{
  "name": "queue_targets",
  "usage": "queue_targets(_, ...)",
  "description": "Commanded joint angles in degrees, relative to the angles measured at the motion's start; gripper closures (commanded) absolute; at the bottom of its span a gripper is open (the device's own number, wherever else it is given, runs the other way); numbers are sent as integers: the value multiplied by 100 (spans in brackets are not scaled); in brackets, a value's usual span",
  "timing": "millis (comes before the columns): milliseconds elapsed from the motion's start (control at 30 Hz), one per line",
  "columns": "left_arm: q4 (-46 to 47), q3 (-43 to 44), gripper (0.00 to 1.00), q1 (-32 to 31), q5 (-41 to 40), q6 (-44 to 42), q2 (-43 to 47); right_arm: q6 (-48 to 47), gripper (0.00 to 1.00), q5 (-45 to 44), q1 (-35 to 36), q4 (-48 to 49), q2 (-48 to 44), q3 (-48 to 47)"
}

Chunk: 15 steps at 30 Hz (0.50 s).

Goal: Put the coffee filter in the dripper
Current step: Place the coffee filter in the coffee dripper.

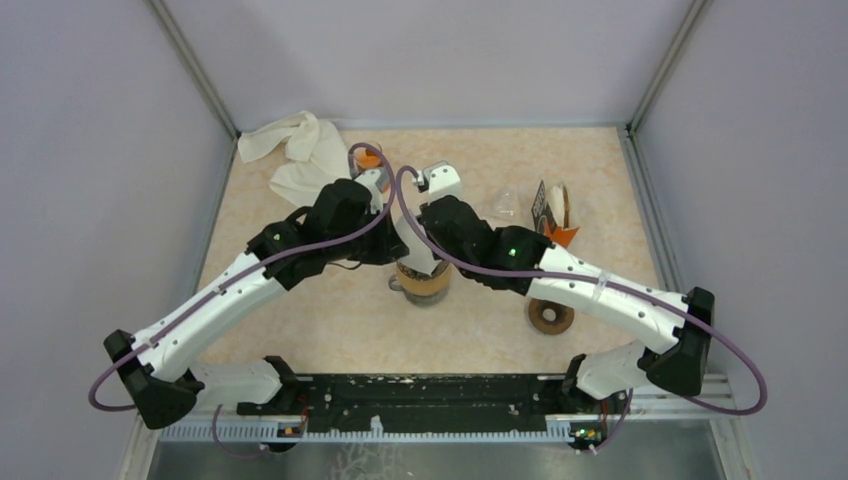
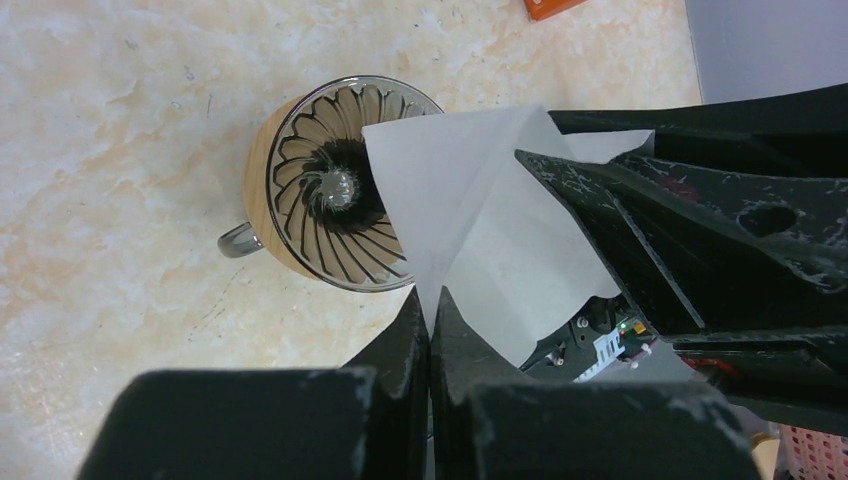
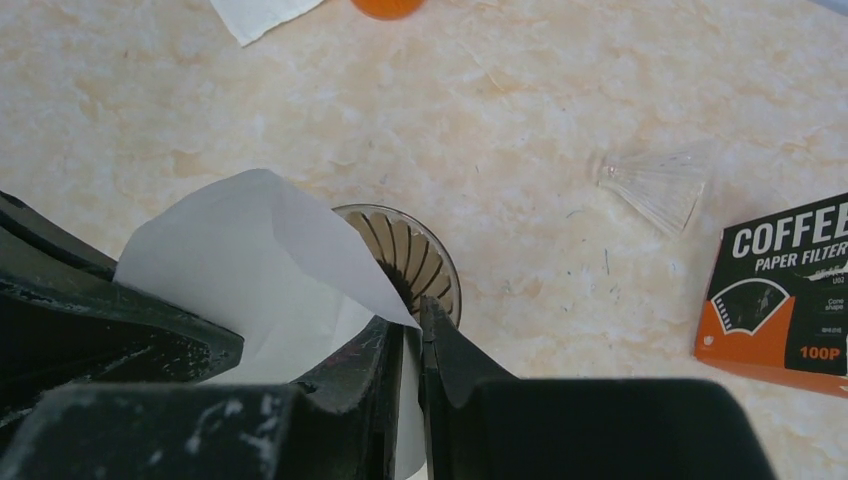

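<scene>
On the marbled table, a crumpled white cloth and a small orange object lie at the far left. A clear ribbed plastic cone and an orange-and-black coffee filter box sit to the right. A brown ring lies nearer, under the right arm. From above, both wrists crowd over the dripper, leaving most of it in view. It is ribbed glass with a wooden collar and a metal handle. The coffee filter is plain white paper, creased and partly spread into a cone. It is held over the dripper's rim, covering one side of the mouth. The left gripper is pressed together on one edge of the paper. The right gripper pinches the opposite edge.
</scene>
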State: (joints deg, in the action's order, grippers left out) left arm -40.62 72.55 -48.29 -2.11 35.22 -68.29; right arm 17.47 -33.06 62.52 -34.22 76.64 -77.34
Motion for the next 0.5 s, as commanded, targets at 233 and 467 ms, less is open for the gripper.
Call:
queue_targets(233,-349,224,100,-28,-28,-164,-157,89,94,508,-416,-423,53,-273)
queue_targets(467,-350,229,98,20,71,-228,-333,51,94,914,-620,-498,158,-335)
